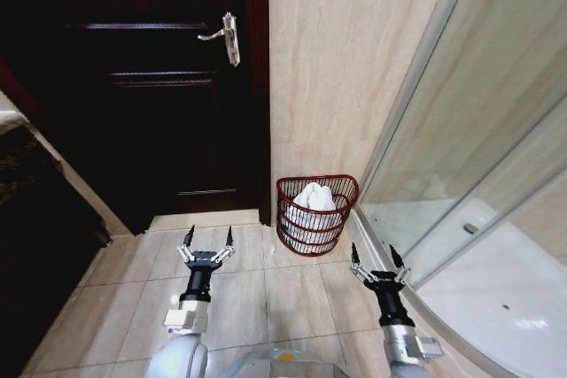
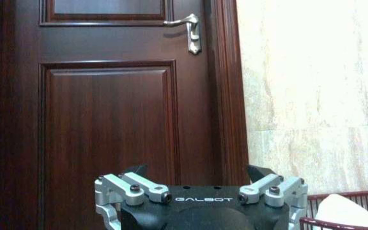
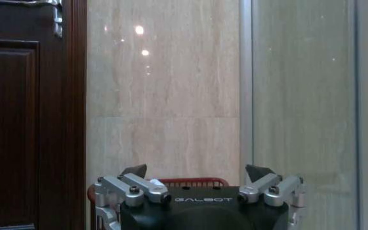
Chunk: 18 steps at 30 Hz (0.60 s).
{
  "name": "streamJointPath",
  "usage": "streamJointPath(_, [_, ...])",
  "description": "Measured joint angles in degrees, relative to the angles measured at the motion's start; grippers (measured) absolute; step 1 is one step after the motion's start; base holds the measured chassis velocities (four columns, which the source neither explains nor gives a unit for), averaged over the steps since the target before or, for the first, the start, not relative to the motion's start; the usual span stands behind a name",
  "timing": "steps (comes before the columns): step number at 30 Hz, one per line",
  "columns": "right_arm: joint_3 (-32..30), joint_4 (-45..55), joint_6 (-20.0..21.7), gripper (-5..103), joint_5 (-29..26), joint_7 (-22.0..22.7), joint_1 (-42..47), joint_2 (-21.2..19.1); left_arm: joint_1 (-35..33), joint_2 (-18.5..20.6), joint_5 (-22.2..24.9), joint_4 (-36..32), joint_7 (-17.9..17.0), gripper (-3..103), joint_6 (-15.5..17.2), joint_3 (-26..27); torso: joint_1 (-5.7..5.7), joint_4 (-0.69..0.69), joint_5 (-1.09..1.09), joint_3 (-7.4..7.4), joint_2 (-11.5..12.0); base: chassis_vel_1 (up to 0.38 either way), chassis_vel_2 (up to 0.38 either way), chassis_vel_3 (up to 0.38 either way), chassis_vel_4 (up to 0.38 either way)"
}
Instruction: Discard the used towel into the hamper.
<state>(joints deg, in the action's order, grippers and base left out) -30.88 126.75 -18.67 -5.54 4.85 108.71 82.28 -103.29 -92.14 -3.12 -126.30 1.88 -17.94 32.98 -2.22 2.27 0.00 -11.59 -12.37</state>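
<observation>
Ahead: towel (image 1: pixel 314 196) in hamper (image 1: pixel 315 235) | door (image 1: pixel 151 86) left | shower glass (image 1: pixel 469 130) right

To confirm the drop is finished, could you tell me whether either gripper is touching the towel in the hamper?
Apart. The head view shows bare floor tiles between the towel in the hamper and both open grippers, left and right.

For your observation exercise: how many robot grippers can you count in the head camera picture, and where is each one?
2. The left gripper hangs open above the floor tiles before the dark door; the right gripper hangs open beside the shower glass, near the hamper holding the towel.
</observation>
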Motion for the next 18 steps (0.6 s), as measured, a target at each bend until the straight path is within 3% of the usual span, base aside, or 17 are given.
streamJointPath(18, [-0.1,0.0,-1.6,100,-0.1,0.0,1.2,-0.3,-0.3,0.0,0.0,-0.2,-0.4,100,-1.3,0.3,1.19,0.0,0.0,3.32,4.5,0.0,0.0,0.0,0.0])
